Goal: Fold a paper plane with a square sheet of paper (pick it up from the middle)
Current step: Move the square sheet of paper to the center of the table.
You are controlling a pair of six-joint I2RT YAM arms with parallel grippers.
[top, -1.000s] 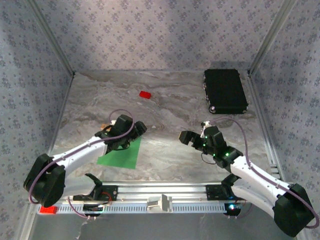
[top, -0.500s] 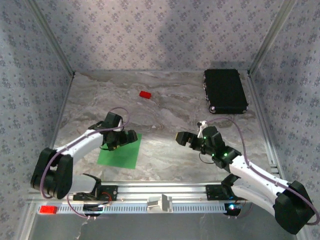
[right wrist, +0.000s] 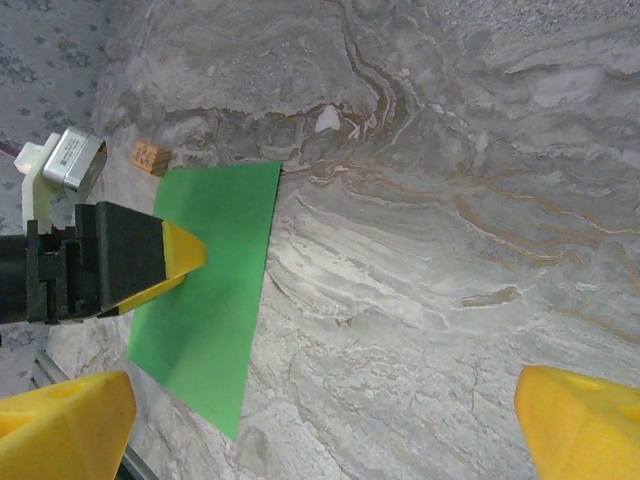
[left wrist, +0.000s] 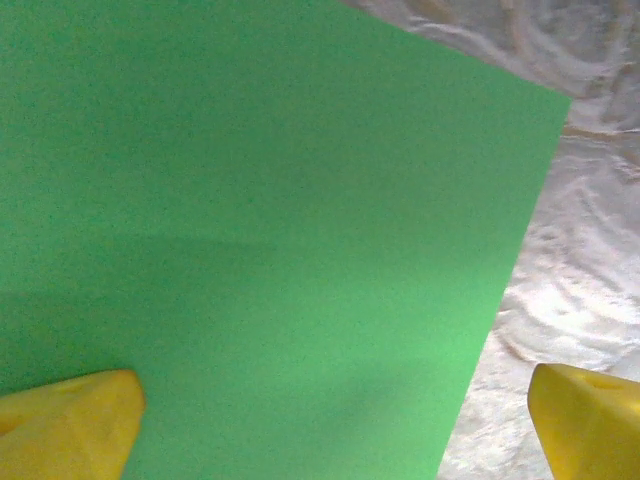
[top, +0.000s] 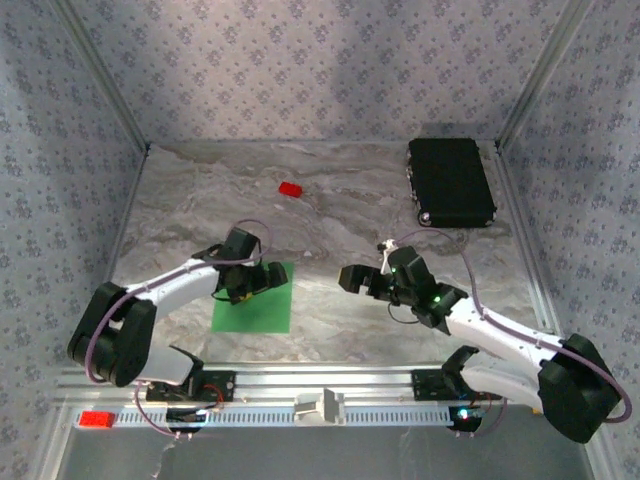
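The square sheet of paper [top: 258, 308] lies flat on the marble table, bright green and unfolded, near the front left. My left gripper [top: 254, 283] hovers just over the sheet's far edge, open, nothing between its fingers. In the left wrist view the sheet [left wrist: 260, 230] spreads under the left gripper [left wrist: 325, 425], whose yellow fingertips [left wrist: 65, 425] stand wide apart. My right gripper [top: 355, 278] is open over bare table to the right of the sheet. The right wrist view shows the sheet [right wrist: 205, 300], the left arm's finger [right wrist: 165, 255] above it, and the right gripper [right wrist: 322, 425] empty.
A small red block [top: 291, 188] lies at the back middle. A black rectangular case [top: 452, 182] sits at the back right. A small tan block [right wrist: 150, 157] rests beyond the sheet's far corner. Patterned walls close three sides; a metal rail [top: 320, 385] runs along the front.
The sheet has slid a little to the right and turned squarer under the left gripper. The left gripper drew back then moved right. The right gripper has moved left toward the sheet.
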